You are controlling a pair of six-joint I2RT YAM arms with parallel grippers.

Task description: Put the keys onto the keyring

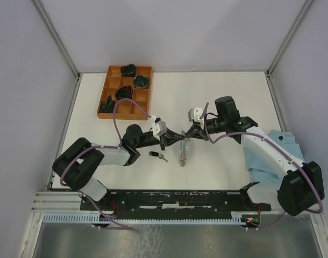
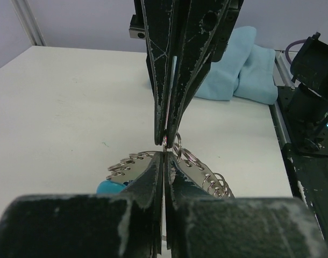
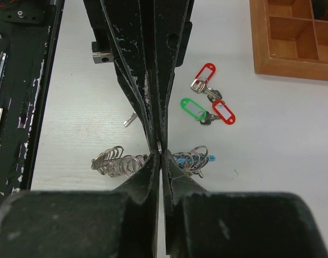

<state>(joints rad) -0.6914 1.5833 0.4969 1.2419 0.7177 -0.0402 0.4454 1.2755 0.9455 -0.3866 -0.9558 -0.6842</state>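
The keyring (image 1: 183,153) is a silver strip with several wire rings and a light-blue piece, hanging between both arms. It also shows in the left wrist view (image 2: 212,180) and in the right wrist view (image 3: 113,161). My left gripper (image 1: 175,138) and right gripper (image 1: 190,134) meet tip to tip above it. Both are shut on a small ring at its top, seen in the left wrist view (image 2: 165,156) and the right wrist view (image 3: 160,153). Keys with red and green tags (image 3: 207,105) lie beyond. A key with a black tag (image 1: 157,156) lies left of the keyring.
A wooden compartment tray (image 1: 125,91) with dark items stands at the back left, its corner in the right wrist view (image 3: 293,59). A light-blue cloth (image 1: 266,153) lies at the right edge, also in the left wrist view (image 2: 239,70). A black rail (image 1: 169,199) runs along the front.
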